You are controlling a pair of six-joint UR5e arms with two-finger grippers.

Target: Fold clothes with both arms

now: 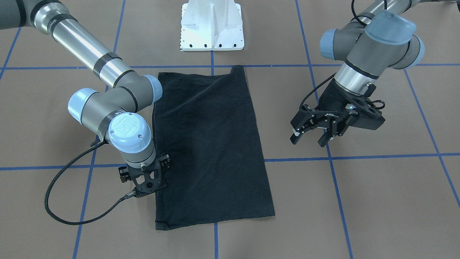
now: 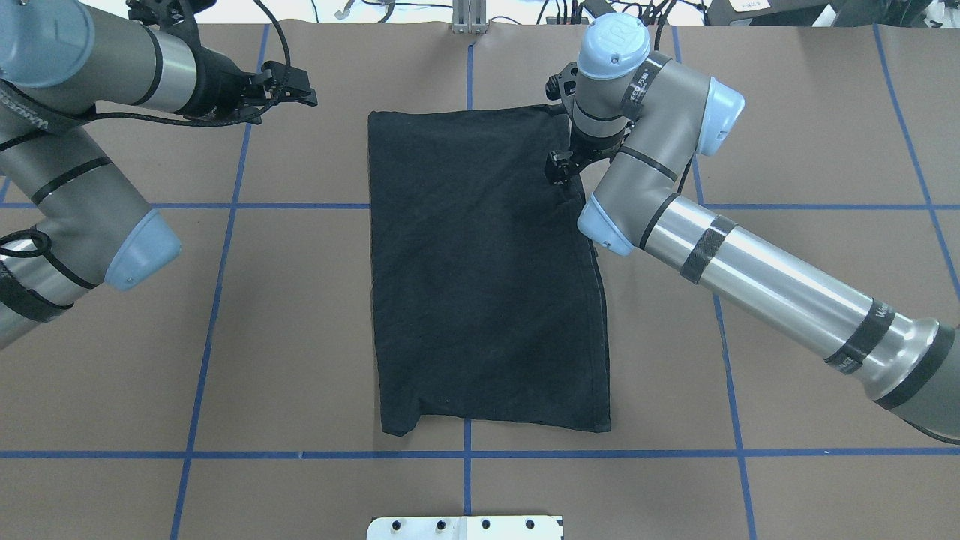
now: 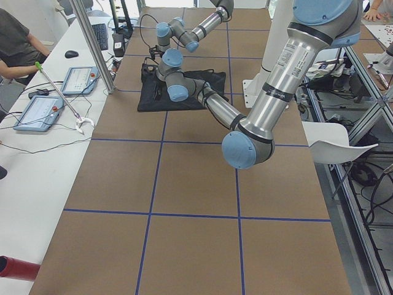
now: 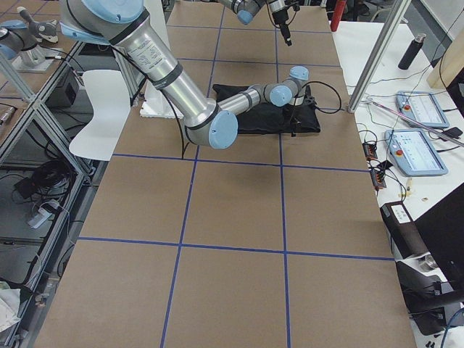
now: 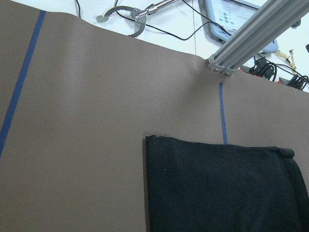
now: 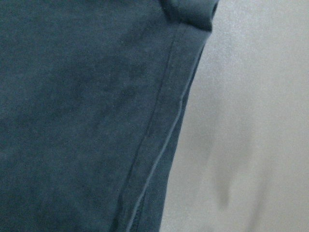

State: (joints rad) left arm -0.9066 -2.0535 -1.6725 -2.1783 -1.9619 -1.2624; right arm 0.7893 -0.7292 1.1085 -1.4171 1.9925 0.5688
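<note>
**Folded black T-shirt between two robot grippers**

The black T-shirt [image 1: 212, 144], folded into a tall rectangle, lies flat at frame centre on the brown table [image 1: 377, 201]. The right gripper [image 1: 148, 183] points down at its lower-left edge; it is open, not gripping. The left gripper [image 1: 309, 139] hovers at right, fingers spread wide.

I'm seeing the black T-shirt [image 2: 480, 270] lying flat on the bench [image 2: 285, 337], folded into a long rectangle. Its plain side is facing up.

Plain black T-shirt [image 2: 480, 270]; brown table [image 2: 300, 337], blue grid lines [image 2: 225, 454]; silver-grey right arm [image 2: 765, 270], light-blue joint caps [image 2: 615, 45]
</note>
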